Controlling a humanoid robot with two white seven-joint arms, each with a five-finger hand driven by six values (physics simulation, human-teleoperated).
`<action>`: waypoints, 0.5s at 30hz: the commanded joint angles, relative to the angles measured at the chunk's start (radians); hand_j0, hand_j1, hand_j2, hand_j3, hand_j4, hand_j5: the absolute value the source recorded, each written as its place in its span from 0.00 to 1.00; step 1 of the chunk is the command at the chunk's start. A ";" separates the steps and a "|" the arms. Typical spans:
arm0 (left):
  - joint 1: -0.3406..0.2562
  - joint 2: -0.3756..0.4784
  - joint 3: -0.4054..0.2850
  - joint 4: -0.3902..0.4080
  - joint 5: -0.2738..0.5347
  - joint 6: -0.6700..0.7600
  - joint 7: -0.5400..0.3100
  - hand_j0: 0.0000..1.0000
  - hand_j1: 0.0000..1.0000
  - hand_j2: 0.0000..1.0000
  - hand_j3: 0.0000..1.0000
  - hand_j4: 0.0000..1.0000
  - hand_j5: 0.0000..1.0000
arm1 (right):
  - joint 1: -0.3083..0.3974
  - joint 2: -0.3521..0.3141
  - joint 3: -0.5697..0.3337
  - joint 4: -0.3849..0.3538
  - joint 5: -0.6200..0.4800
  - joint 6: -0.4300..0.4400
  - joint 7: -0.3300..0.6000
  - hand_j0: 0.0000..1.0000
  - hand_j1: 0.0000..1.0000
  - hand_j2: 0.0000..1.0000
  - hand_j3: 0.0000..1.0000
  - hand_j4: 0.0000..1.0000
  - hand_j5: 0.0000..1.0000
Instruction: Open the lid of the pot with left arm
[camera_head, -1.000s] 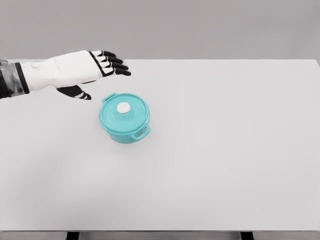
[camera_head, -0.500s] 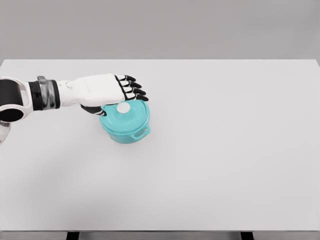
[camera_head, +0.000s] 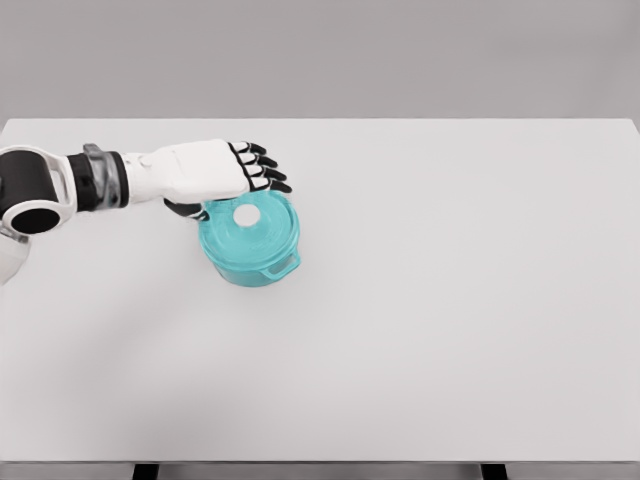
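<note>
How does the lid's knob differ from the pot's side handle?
The knob is white and round, on top of the teal lid; the side handle is teal, a flat loop at the pot's rim. The left hand hovers near the knob; the handle sits clear. Neither is grasped.

pot (camera_head: 250, 250) teal | knob (camera_head: 245, 215) white | left hand (camera_head: 215, 172) white, black fingers | table (camera_head: 450, 300) white

Even, bright, diffuse light is filling the scene; no glare is showing on the table (camera_head: 450, 330); only a faint soft shadow is lying under the pot (camera_head: 250, 242) and left hand (camera_head: 215, 170); edges are looking slightly soft, as if compressed; no distortion is showing.
</note>
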 joint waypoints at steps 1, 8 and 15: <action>0.000 -0.013 0.004 0.013 0.002 0.002 0.001 1.00 1.00 1.00 1.00 1.00 1.00 | 0.000 0.000 0.000 -0.001 -0.001 0.000 0.000 1.00 1.00 1.00 1.00 1.00 1.00; -0.002 -0.036 -0.001 0.030 -0.004 0.002 0.001 0.99 0.99 0.99 0.99 0.99 0.99 | 0.000 0.000 0.000 -0.001 -0.001 0.000 0.000 1.00 1.00 1.00 1.00 1.00 1.00; 0.000 -0.024 0.004 0.029 -0.001 0.002 0.001 0.99 0.99 0.99 0.99 0.99 0.99 | 0.000 0.000 0.001 -0.001 -0.001 0.000 0.000 1.00 1.00 1.00 1.00 1.00 1.00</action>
